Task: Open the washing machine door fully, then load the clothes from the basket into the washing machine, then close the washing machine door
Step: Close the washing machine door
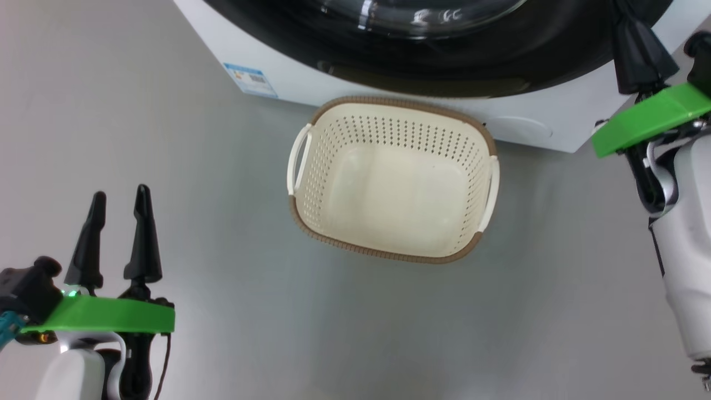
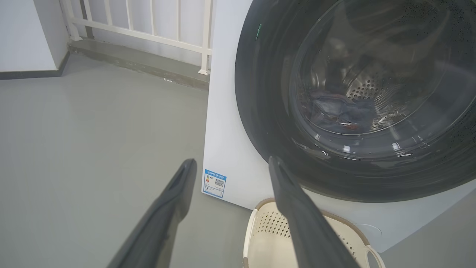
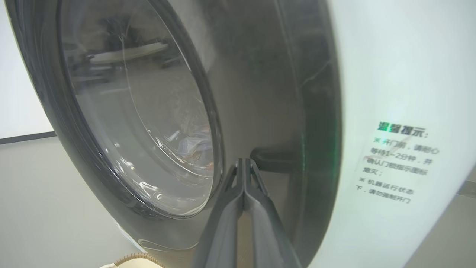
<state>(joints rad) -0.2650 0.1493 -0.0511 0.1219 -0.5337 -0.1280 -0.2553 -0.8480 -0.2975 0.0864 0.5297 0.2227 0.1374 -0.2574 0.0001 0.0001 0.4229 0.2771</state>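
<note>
Nearest, at the lower left of the head view, the left pincer (image 1: 120,191) hovers above the grey floor (image 1: 166,139). Its two dark fingers are spread wide apart, with nothing between them. It is well apart from the basket (image 1: 389,103).

The basket stands on the floor just in front of the washing machine (image 1: 311,83), its far rim close to the white front panel. Its perforated cream walls and smooth bottom are in plain view. A small blue label sticker (image 1: 251,79) sits low on the machine's front, to the left of the basket.

Above the basket, the washing machine door (image 2: 267,93) lies closed, flush against the machine, its glossy black ring surrounding the bulging glass.

The right pincer (image 3: 243,160) is raised to the door's right side. Its fingers are pressed together along their length and grip nothing. Its tips point at a dark recess (image 3: 275,160) in the black ring; I cannot tell whether they touch the door. Beside the ring, a printed notice (image 3: 399,163) is stuck to the white panel.

Behind the glass, the clothes (image 2: 334,109) lie as a light blue heap at the bottom of the steel drum. Farthest off, in the left wrist view, a white railing (image 2: 148,22) runs along the floor's edge.
</note>
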